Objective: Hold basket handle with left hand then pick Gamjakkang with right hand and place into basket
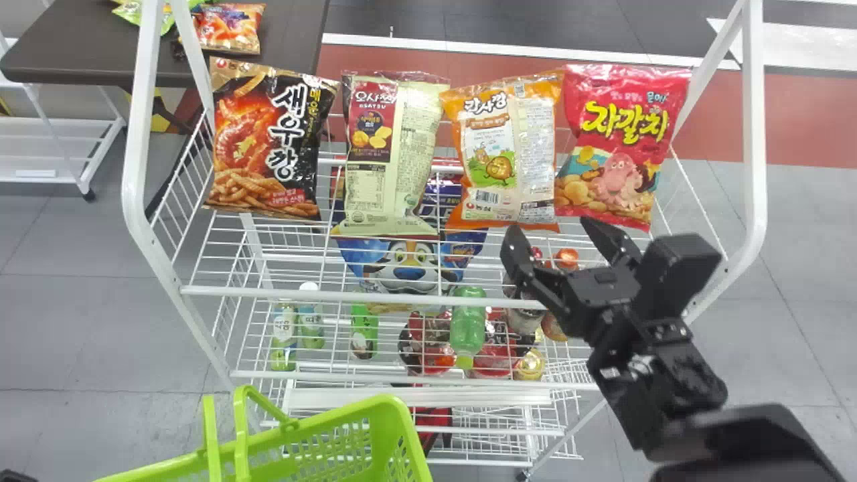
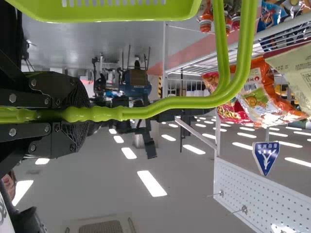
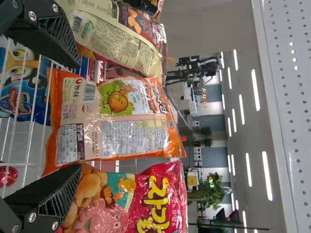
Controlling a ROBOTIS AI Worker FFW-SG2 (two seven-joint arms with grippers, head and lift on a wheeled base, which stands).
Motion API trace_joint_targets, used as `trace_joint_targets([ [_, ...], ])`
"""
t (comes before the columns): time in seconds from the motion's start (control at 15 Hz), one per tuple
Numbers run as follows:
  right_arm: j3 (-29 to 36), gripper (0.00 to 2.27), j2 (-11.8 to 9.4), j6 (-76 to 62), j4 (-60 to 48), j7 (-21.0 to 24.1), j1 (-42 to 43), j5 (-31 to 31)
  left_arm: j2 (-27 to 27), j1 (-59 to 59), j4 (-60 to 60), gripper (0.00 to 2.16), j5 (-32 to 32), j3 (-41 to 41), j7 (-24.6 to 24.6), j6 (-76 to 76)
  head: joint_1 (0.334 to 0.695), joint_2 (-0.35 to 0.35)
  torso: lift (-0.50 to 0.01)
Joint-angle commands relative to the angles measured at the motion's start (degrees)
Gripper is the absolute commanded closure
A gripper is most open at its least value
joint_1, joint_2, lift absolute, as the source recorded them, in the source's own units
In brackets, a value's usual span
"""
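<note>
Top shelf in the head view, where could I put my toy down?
Bare wire lies between the black bag and front rail. It's crowded at the right: orange bag close beside red bag, the right gripper just before them.

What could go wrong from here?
The black right pincer is open, with one finger near the border between the orange-and-white plastic Gamjakkang bag and the red plastic snack bag; closing might catch both.

The looped green plastic handle, gripped by the black left pincer, rises above the green plastic basket, so the lowered Gamjakkang could snag on it.
</note>
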State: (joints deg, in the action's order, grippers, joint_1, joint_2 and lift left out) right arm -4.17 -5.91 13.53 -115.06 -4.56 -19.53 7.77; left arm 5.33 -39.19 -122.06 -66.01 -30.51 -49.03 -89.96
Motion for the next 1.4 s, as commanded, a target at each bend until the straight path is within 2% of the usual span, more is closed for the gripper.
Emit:
trace_joint_targets([
  [0.0,-0.75,0.07,0.28,5.77,1.51,0.08,5.38,-0.03,-0.06,-0.27,-0.29,2.15,0.00,0.01,-0.02,-0.07,0.695,-0.085,-0.018],
  [0.47,-5.05,0.07,1.16,13.33,9.77,1.40,18.21,-0.73,0.03,-0.27,-0.37,2.15,0.00,-0.17,-0.02,-0.07,0.695,-0.026,-0.018],
  [0.6,-5.58,0.06,1.16,14.56,10.56,2.89,20.05,-1.17,0.03,-0.27,-0.20,2.15,0.00,-0.17,-0.02,-0.07,0.695,-0.011,-0.018],
  [0.87,-6.11,0.06,1.16,17.37,15.57,3.16,23.83,-1.61,0.12,-0.09,0.24,2.15,0.00,-0.34,-0.02,-0.07,0.695,-0.006,-0.018],
  [1.07,-6.72,0.16,1.25,17.20,20.23,3.33,26.38,-1.53,0.21,0.08,0.94,2.15,0.00,-0.52,-0.02,-0.07,0.695,-0.004,-0.018],
  [1.2,-7.16,0.59,1.34,16.14,20.49,3.86,26.65,-1.53,0.21,0.08,1.12,2.15,0.00,-0.96,-0.19,-0.07,0.695,-0.002,-0.018],
  [1.33,-7.51,1.57,1.42,17.55,20.05,4.91,26.38,-2.05,0.21,0.17,1.12,2.15,0.00,-0.96,0.07,-0.07,0.695,0.004,-0.018],
])
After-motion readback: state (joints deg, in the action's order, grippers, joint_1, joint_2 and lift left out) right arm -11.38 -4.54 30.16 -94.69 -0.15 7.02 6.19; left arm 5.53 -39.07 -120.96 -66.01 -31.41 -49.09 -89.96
